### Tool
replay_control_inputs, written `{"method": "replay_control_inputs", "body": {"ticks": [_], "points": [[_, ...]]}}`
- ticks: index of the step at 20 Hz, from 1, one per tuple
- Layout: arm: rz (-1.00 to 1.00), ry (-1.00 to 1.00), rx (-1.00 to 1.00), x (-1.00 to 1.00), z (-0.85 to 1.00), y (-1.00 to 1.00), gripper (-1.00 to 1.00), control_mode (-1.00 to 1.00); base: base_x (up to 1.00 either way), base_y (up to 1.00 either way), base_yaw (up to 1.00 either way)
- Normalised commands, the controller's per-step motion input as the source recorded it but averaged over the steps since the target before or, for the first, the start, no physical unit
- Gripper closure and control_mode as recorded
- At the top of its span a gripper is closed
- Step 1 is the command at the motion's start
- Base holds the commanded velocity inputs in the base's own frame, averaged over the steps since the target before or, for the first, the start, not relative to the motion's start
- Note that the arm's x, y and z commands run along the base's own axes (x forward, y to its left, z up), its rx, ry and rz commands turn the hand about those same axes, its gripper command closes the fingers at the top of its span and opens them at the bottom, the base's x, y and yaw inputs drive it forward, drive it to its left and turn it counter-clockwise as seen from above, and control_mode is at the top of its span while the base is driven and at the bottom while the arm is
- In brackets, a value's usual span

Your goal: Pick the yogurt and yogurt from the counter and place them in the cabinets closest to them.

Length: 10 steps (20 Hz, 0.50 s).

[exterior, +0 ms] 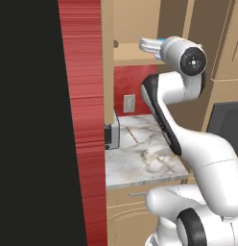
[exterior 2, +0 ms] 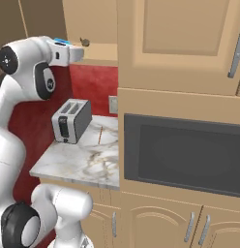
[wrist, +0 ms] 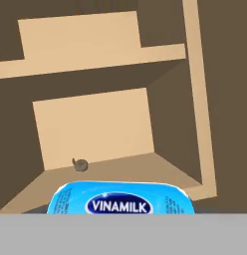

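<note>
Gripper [exterior 2: 76,52] is raised at the open cabinet [wrist: 90,127], grasping one yogurt [wrist: 120,198] just before the shelf edge. I judge placing is underway; next I must reach in and release.

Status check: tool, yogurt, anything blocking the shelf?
Tool raised at open cabinet. Yogurt at the tool, grip unconfirmed. Small grey object on shelf ahead.
</note>
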Motion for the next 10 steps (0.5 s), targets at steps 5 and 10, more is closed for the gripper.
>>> {"method": "replay_control_inputs", "body": {"ticks": [5, 10], "points": [[0.01, 0.08, 0.08, 0.22, 0.45, -0.21, 1.00, -1.00, 0.00, 0.00, 0.00], [0.02, 0.08, 0.04, 0.08, 0.14, -0.09, 1.00, -1.00, 0.00, 0.00, 0.00]]}}
